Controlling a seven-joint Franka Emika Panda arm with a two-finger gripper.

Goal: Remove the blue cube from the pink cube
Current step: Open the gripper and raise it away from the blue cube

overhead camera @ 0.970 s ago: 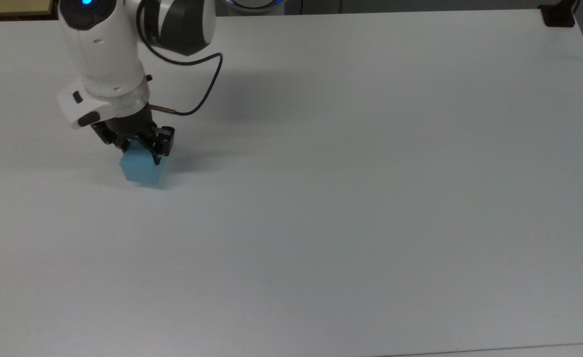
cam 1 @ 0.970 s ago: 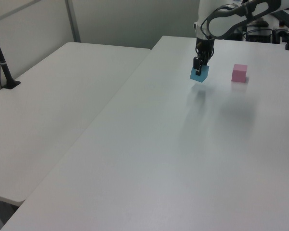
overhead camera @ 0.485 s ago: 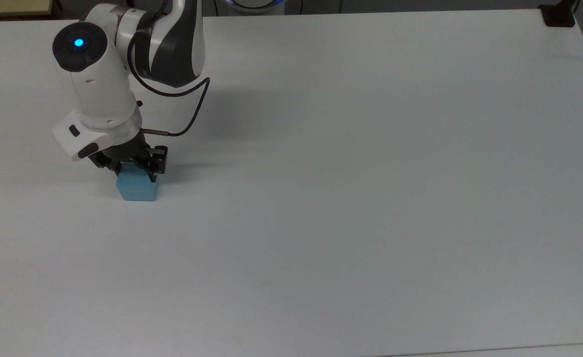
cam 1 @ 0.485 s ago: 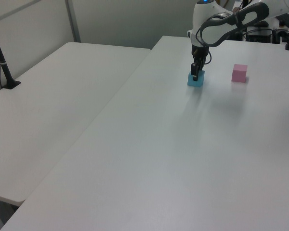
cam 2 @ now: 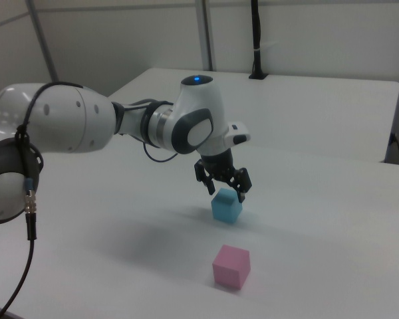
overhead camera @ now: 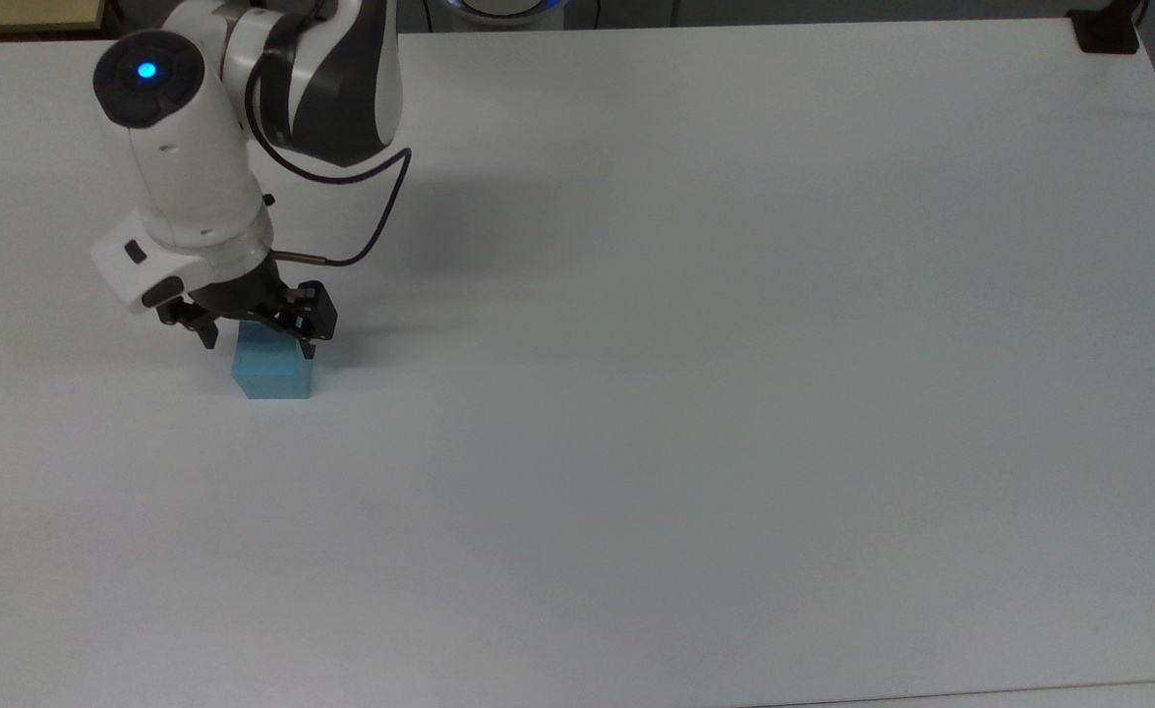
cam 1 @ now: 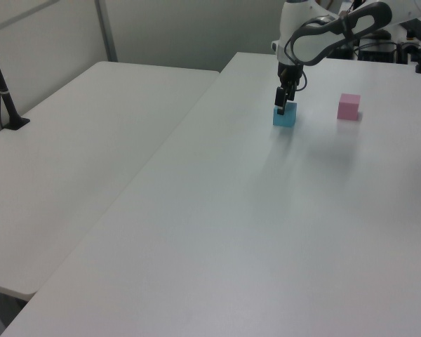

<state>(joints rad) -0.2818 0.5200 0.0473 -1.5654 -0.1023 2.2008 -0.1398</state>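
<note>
Blue cube (overhead camera: 271, 371): plain light cyan, its shaded faces a deeper blue in the right view (cam 2: 226, 207). Pink cube (cam 2: 231, 266): plain pale pink, unpatterned, likewise in the left view (cam 1: 349, 106). Gripper (overhead camera: 255, 329): black fingers under a white flange. Arm (overhead camera: 184, 147): glossy white shells with dark grey joint sections, a lit blue dot on a black cap, and a thin black cable. Table (overhead camera: 734, 393): uniform matte white.

White table (overhead camera: 734, 393) beneath the claw, second white table (cam 1: 77, 161) adjoining, black post (cam 2: 255, 40) beyond, grey wall behind.
</note>
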